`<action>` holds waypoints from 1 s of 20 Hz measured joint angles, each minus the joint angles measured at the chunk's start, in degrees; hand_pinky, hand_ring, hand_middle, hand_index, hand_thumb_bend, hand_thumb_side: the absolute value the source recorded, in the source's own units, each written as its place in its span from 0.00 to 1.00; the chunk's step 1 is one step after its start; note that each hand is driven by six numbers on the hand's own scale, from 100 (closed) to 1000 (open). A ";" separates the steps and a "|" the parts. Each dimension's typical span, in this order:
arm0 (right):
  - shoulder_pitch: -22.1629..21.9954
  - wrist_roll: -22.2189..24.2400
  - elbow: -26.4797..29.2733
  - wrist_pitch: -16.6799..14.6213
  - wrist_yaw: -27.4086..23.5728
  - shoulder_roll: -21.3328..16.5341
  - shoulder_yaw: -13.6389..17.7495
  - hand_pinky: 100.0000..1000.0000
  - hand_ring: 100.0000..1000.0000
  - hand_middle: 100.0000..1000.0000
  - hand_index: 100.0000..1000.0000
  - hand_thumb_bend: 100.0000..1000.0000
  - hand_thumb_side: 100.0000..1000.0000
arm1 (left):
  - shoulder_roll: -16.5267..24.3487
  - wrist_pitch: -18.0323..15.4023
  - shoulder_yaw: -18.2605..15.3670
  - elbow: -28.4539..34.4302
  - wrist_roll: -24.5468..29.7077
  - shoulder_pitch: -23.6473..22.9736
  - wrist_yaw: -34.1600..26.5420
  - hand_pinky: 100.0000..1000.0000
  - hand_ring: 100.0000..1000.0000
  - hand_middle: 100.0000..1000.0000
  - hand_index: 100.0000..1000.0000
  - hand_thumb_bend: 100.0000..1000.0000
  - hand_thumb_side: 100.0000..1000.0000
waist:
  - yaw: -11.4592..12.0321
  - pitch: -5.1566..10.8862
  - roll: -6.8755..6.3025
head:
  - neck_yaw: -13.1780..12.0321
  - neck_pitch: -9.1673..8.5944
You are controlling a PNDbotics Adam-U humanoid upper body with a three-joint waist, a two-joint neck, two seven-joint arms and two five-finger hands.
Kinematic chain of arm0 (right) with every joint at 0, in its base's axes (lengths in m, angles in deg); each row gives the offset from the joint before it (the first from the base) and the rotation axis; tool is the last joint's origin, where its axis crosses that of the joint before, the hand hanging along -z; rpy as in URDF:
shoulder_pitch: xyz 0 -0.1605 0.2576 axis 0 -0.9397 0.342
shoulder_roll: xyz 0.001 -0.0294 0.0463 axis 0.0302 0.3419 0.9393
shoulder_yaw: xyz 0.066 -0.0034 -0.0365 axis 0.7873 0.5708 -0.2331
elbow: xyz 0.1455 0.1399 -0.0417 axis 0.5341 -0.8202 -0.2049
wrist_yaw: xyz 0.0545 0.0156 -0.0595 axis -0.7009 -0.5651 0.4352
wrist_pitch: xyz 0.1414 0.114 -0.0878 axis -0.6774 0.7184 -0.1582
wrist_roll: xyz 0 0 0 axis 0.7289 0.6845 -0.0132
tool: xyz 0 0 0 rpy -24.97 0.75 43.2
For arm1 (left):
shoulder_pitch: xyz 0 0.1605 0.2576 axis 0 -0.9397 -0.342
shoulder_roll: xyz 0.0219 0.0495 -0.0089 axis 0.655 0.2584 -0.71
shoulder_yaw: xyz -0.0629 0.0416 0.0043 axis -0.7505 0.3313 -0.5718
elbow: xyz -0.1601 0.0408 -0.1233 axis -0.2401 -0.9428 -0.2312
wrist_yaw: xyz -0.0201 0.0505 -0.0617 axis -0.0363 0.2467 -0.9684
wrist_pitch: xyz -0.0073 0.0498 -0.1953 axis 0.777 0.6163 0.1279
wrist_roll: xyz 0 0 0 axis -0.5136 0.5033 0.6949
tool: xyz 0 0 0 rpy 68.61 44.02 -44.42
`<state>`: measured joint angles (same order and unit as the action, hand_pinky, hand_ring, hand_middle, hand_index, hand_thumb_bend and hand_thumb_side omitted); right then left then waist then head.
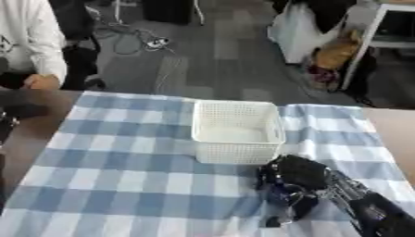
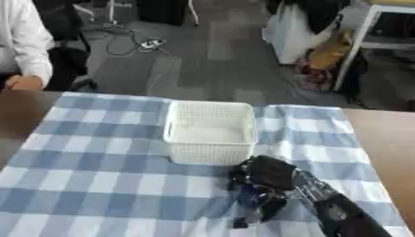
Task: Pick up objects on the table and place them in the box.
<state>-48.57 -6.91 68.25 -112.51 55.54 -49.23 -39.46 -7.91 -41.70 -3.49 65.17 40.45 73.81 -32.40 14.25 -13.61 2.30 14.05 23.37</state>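
**Reaching down beside the white basket**

Down on the checked cloth point(image 1: 122, 176), the right hand point(image 1: 293, 181) is seen just near of the white box point(image 1: 236, 132), towards its right corner; its fingers are curled downward, and something dark with a bluish glint point(image 2: 258, 196) appears to be enclosed beneath them, though what it is cannot be made out, and whether it is truly gripped cannot be told with certainty. The left hand is shown only in part, at the left edge of the left eye view.

As far as can be judged, the task is at an early or middle stage; the interior of the box is seen as pale and bare, with nothing lying in it, and no other loose object is made out on the cloth. A lift and a short carry towards the far side would be called for next.

The box is a rectangular basket of white plastic, its walls pierced in a fine lattice and its rim rolled smooth; the cloth is a soft fabric in blue and white squares, lying slightly rumpled by the hand; brown table point(image 1: 397, 125) is left bare at the right; the hand is formed of black, glossy, hard-shelled segments.
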 measured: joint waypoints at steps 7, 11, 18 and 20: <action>0.99 -3.54 -1.72 3.54 -0.58 -0.02 1.71 0.00 0.00 0.06 0.24 0.27 0.64 | -0.98 -0.26 0.07 0.00 0.03 1.18 -0.04 0.69 0.54 0.94 0.69 0.00 0.78 | 1.05 -1.81 -0.23 | 1.64 -2.79; 0.69 -5.99 -1.66 5.99 -2.36 -0.04 1.07 0.00 0.00 0.00 0.06 0.29 0.59 | -0.98 -0.28 0.14 0.00 0.01 1.18 -0.04 0.68 0.54 0.93 0.69 0.00 0.77 | 1.05 -1.98 -0.23 | 1.64 -3.00; -0.18 -6.41 2.30 6.41 -8.48 -1.10 -4.28 0.00 0.00 0.00 0.01 0.11 0.55 | -0.85 -0.25 0.15 0.00 0.03 0.77 -0.03 0.68 0.53 0.93 0.69 0.00 0.77 | -0.03 -1.02 -0.05 | 1.56 -2.85; -0.67 -4.61 4.40 4.62 -11.82 -2.05 -5.98 0.00 0.00 0.00 0.01 0.12 0.54 | -0.74 -0.22 0.15 0.00 0.06 0.29 -0.02 0.68 0.53 0.93 0.69 0.00 0.77 | -0.45 -0.76 0.00 | 1.40 -2.46</action>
<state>-49.24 -11.52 72.65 -107.89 43.72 -51.28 -45.44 -8.66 -41.93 -3.34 65.17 40.51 74.10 -32.42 13.80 -14.37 2.29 15.45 20.92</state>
